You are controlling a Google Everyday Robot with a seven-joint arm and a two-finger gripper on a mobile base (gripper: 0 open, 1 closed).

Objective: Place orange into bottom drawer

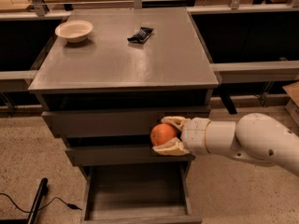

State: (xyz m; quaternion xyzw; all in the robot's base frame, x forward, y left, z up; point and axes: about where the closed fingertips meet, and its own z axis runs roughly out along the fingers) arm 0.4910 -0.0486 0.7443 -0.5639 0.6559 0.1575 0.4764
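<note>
Gripper is clamped on the orange, one pale finger above and one below. The fruit hangs in front of the two upper drawers, over the right side of the open bottom drawer. The orange looks light and firm, with smooth, slightly glossy peel that could slip, so a moderate squeeze across its widest part suits. It will likely roll on the shallow tray, so release low.

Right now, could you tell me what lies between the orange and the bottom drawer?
In the camera view, the gripper, shut on the orange, hangs above the bottom drawer; between them lie its lower finger and the middle drawer front.
</note>
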